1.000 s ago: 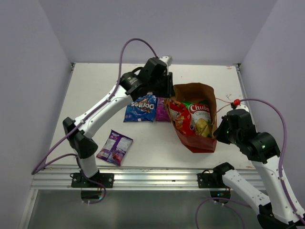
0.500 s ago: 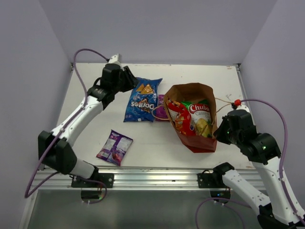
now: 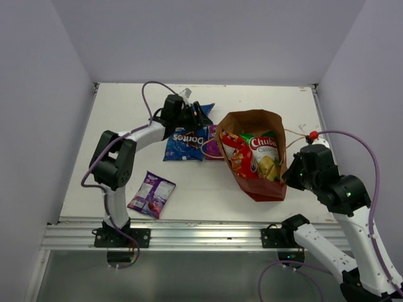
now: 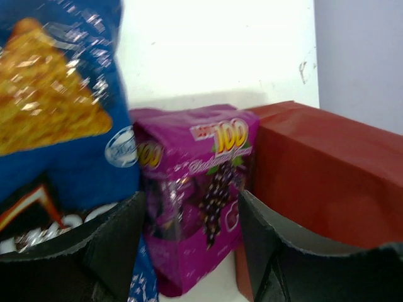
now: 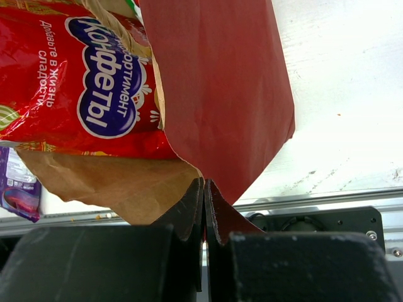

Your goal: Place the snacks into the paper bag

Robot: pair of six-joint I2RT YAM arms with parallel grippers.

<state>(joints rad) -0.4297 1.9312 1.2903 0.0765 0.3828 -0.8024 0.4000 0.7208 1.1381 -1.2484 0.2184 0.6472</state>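
Note:
The paper bag [image 3: 272,189] lies open on the table, red outside, brown inside. The red cookie bag [image 3: 237,158] and the green-white chips [image 3: 264,153] are in it. My right gripper [image 3: 291,175] is shut on the bag's rim; the right wrist view shows the shut jaws [image 5: 203,189] pinching the paper [image 5: 220,82] beside the cookie bag [image 5: 88,75]. The blue Doritos [image 3: 187,135] and the purple square bag [image 3: 215,145] lie left of the bag. My left gripper [image 3: 201,119] is open, low over them; in the left wrist view [image 4: 192,207] the purple bag [image 4: 201,182] shows between the fingers.
The small purple packet [image 3: 152,194] lies at the near left of the table. In the left wrist view the Doritos [image 4: 56,113] are on the left and the paper bag's red wall [image 4: 327,176] on the right. A string handle [image 3: 296,135] trails right of the bag.
My left arm has swung from the bag's left rim out to the far left, then back down low beside the Doritos and purple bag. The right arm and the bag have not moved.

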